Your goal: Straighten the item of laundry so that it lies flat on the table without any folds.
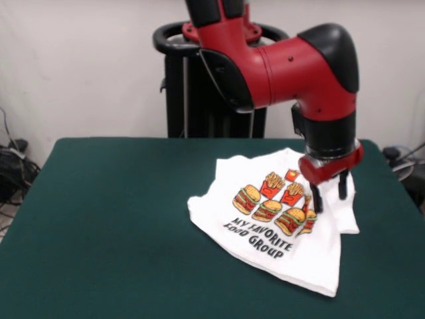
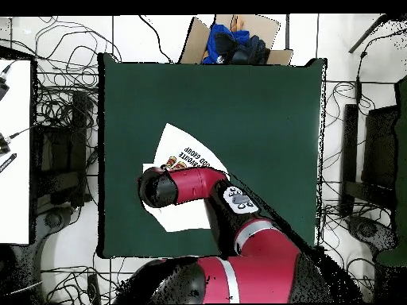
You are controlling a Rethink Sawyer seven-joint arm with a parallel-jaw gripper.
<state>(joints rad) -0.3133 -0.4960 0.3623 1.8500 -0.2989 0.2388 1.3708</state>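
The T-shirt (image 1: 279,222) lies right of centre, print side up on the green table (image 1: 113,219), its hem corner pointing toward the table's front edge. One side of the shirt is folded over beside the print. My gripper (image 1: 330,193) hangs over that folded side, right of the burgers, fingers (image 1: 317,198) spread apart and gripping nothing, tips at the cloth.

Even, soft indoor light; slight blur.
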